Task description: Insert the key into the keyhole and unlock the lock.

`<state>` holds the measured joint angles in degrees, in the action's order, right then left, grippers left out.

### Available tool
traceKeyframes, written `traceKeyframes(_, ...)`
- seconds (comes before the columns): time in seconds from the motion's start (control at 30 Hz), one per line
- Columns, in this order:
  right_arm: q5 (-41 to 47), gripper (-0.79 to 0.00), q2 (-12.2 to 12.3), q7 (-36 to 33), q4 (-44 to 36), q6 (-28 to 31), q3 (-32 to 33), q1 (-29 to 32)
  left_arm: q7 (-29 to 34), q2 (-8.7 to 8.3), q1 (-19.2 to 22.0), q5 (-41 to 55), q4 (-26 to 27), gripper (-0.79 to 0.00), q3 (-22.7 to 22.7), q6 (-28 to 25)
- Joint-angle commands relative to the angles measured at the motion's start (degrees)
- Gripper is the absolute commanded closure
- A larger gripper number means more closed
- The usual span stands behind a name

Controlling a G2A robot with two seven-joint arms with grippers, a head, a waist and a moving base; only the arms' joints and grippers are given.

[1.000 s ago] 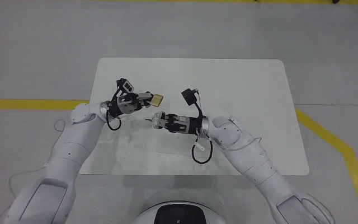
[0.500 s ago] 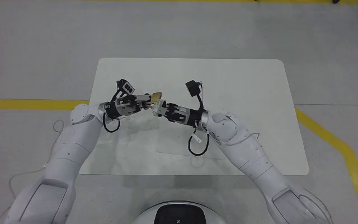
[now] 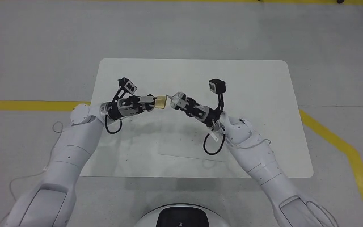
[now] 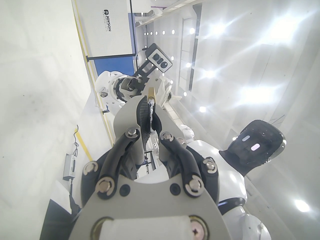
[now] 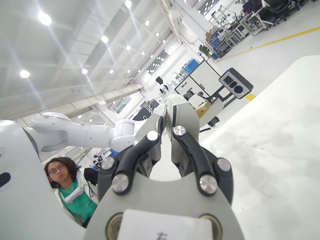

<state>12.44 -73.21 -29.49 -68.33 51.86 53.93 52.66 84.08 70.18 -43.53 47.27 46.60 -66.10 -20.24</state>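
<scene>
white table (image 3: 249, 85) on grey floor (image 3: 57, 45) crossed by a yellow line (image 3: 34, 105), ceiling lights (image 5: 45, 19) overhead.

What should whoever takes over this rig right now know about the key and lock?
Left gripper: shut on the lock, held above the table.
Right gripper: shut on the key, near the lock but off to one side and above it, not touching.
Done: both things are in hand and near each other in mid-air, apart.
Left: the key is not in the keyhole. Seat it, turn it, unlock.

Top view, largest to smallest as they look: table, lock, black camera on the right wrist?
1. table, by far.
2 and 3. camera and lock look nearly alike; the camera may sit nearer the lens, so unranked.
</scene>
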Motion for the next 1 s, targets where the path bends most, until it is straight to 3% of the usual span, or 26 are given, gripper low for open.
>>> traceKeyframes(0.0,2.1,0.0,0.1,-0.2,0.6,0.0,0.6,0.1,-0.7,-0.2,-0.7,-1.2,1.9,0.0,-0.3,-0.7)
traceKeyframes(0.23,2.9,0.0,-0.4,0.0,2.7,-2.2,0.4,-0.7,-1.6,-0.86,-2.9,-2.3,6.4,0.0,-1.6,-1.5)
traceKeyframes(0.37,3.6,0.0,-0.8,-0.8,2.8,-2.1,-0.4,-1.1,0.6,-1.27,-3.4,-0.7,8.7,0.0,-2.6,0.7)
traceKeyframes(0.43,5.6,0.0,-0.7,-3.1,2.8,-2.0,-0.3,-1.1,3.9,-1.89,-3.5,-1.3,11.0,0.0,-3.5,3.9)
traceKeyframes(0.53,9.7,0.0,-0.1,-7.6,2.7,-3.2,1.2,-0.7,3.9,-2.84,-4.2,1.1,11.4,0.0,-4.3,3.9)
traceKeyframes(0.63,15.5,0.0,0.8,-14.0,1.5,-5.6,3.1,0.3,3.9,-3.65,-4.0,5.6,11.0,0.0,-2.1,3.9)
traceKeyframes(0.83,15.5,0.0,0.8,-14.0,1.5,-5.6,3.1,0.3,3.9,-3.65,-4.0,5.6,11.0,0.0,-2.1,3.9)
traceKeyframes(0.93,22.3,0.0,2.5,-24.3,-1.5,-11.3,6.5,2.3,3.9,-3.65,-4.0,5.6,11.0,0.0,-2.1,3.9)
traceKeyframes(0.97,22.3,0.0,2.5,-24.3,-1.5,-11.3,6.5,2.3,3.9,-3.65,-4.0,5.6,11.0,0.0,-2.1,3.9)
